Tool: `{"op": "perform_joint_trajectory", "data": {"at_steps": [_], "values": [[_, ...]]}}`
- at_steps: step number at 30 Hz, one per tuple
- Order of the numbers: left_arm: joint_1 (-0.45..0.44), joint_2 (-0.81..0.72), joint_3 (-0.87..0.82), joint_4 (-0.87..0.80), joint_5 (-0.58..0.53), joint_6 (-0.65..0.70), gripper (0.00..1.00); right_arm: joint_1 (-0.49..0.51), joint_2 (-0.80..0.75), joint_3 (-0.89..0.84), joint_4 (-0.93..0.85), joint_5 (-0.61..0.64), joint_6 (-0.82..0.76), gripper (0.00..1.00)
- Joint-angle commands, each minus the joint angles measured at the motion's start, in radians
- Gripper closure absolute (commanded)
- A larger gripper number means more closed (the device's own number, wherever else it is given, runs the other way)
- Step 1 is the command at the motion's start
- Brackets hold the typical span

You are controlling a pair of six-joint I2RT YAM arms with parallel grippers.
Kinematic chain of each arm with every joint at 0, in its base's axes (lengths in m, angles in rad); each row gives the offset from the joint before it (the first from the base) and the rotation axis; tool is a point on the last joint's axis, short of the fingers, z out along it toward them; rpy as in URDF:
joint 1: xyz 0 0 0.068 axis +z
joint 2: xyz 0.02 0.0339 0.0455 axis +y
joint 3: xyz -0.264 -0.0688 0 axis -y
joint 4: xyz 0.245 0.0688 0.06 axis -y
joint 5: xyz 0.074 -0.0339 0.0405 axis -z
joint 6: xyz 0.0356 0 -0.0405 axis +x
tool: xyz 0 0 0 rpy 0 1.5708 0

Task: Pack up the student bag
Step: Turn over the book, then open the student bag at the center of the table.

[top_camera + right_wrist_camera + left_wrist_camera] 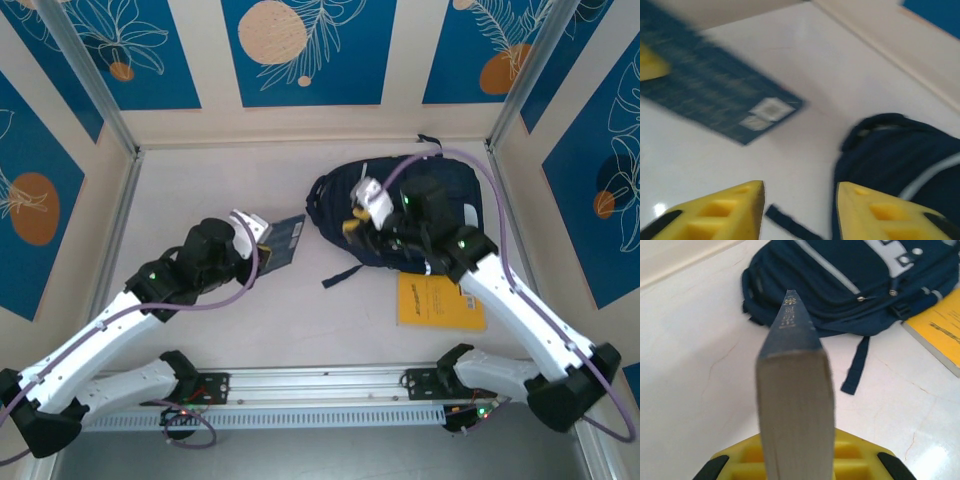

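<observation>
Bag (335, 205) lies beneath right fingers (725, 210), well apart from left fingers (852, 457).

The left gripper (262, 240) grips a dark blue book (288, 238), apparently by its edge; the right gripper (356, 220) hovers over the navy backpack (455, 185); a yellow book (440, 302) lies just beside the backpack.

A lab booth: printed panels (300, 50) enclose table (200, 200).

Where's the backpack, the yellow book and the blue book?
student bag (335, 205): top external view, on its left side.
yellow book (440, 300): top external view, middle of its cover.
blue book (286, 242): top external view, middle of its cover.
</observation>
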Motion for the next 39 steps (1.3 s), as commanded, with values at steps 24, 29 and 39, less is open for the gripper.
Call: {"op": "perform_joint_trajectory", "data": {"at_steps": [24,29,39], "values": [[0.107,-0.074,-0.011,-0.014,0.008,-0.117,1.00,-0.118,0.750,0.485,-0.283,0.406,0.714,0.25],[0.107,-0.079,-0.013,-0.010,0.015,-0.123,1.00,-0.073,0.921,0.679,-0.404,0.543,0.740,0.25],[0.108,-0.103,-0.024,-0.002,0.021,-0.131,1.00,-0.059,1.136,0.889,-0.540,0.655,0.777,0.27]]}}
